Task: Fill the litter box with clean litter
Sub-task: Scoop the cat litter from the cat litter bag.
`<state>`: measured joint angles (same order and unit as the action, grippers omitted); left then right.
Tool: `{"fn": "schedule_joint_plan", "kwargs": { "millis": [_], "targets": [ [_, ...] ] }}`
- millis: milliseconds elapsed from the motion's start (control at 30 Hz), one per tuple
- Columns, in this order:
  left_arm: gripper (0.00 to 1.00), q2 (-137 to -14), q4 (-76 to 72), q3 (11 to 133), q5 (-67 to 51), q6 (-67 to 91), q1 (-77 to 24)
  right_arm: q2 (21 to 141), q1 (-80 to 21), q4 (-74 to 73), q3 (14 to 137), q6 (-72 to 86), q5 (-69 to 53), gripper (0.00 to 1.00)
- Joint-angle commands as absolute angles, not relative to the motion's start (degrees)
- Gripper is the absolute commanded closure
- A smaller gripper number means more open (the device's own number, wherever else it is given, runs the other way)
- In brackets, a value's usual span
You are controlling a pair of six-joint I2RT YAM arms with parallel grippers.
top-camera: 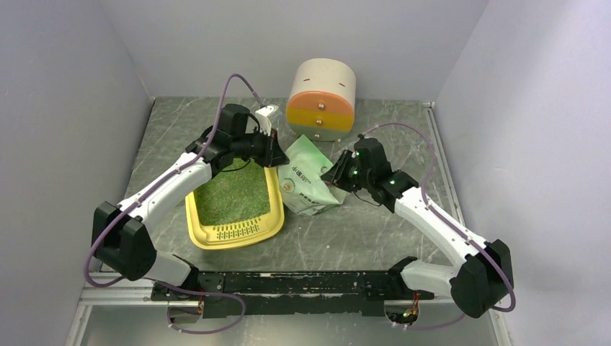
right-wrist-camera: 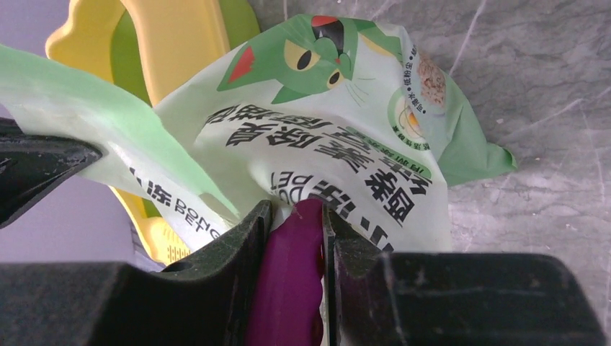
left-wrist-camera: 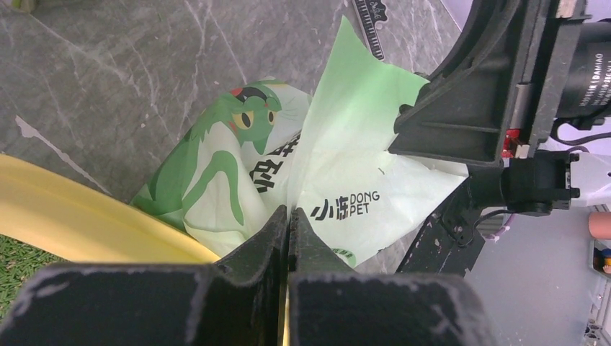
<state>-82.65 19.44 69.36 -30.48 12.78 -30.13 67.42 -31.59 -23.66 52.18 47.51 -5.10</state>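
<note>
We've got the litter box sitting left of centre on the table, slotted end nearest us, with the clean litter spread over its floor. The bag lies right up against its right side. Our left gripper is pinched tight on the bag's flap. Our right gripper is clamped around the magenta cutter, tip against the bag.

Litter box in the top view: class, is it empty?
No, greenish-grey litter covers the floor of the yellow litter box.
</note>
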Motion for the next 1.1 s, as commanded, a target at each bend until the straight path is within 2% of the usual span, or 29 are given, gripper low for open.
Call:
{"fn": "schedule_joint_plan", "kwargs": {
  "millis": [0,333,700,1067],
  "targets": [
    [0.95,-80.31,15.54,69.18,-30.50,13.83,-30.59,66.94,-29.50,-14.14,46.63,52.54,-14.40,1.00],
    [0.95,-80.90,15.28,69.31,-31.70,14.10,-30.63,61.08,-18.57,12.79,31.41,67.21,-33.95,1.00],
    [0.95,-80.43,15.12,69.13,-31.82,14.65,-30.65,59.12,-13.75,37.37,20.35,83.50,-41.44,1.00],
    [0.95,-80.10,14.24,69.06,-31.19,15.61,-30.59,51.18,-5.78,36.69,14.64,86.83,-44.65,1.00]
  ]
}}
